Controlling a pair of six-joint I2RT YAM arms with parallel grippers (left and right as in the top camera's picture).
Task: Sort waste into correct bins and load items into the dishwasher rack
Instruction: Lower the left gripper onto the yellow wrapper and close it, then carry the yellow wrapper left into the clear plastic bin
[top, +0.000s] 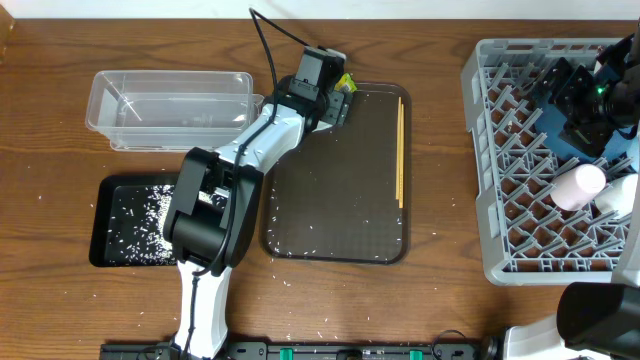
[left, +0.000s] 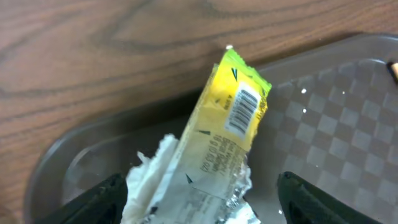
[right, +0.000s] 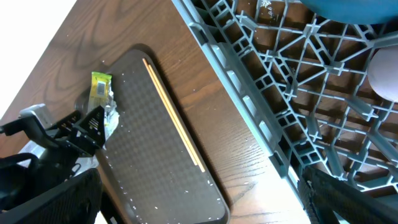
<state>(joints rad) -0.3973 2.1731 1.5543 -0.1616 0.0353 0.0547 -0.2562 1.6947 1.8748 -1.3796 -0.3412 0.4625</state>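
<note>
So the left gripper (left: 200, 183) is parked over the 11 o'clock corner of the big brown textured serving tray (top: 330, 200). That's right where the small yellow-green printed wrapper (left: 233, 118) sits, with the crumpled white tissue (left: 152, 177) tucked against it.

In the left wrist view the wrapper's long axis runs roughly 7 o'clock to 1 o'clock. Its barcode end pokes up and away toward the tray rim, and its lower end is down between the fingers (left: 99, 199). The jaws are spread wide, one on each side of the wrapper-and-tissue bundle, and they've got hold of nothing. Can't really tell if the pads are low enough to catch both pieces or just the wrapper, since the bottom of the view cuts that off.

The left arm is clearly the one for this. The right gripper (right: 199, 186) is way off at 3 o'clock over the large grey lattice dishwasher rack (top: 490, 150), also wide open and empty.

My read is the next move is just a squeeze across the wrapper's short side. After that it goes to the clear rectangular plastic tub (top: 170, 72), which is at about 9 o'clock from the left gripper. The thin wooden chopsticks (top: 400, 150) lie along the tray's 3 o'clock edge, well out of the way.
</note>
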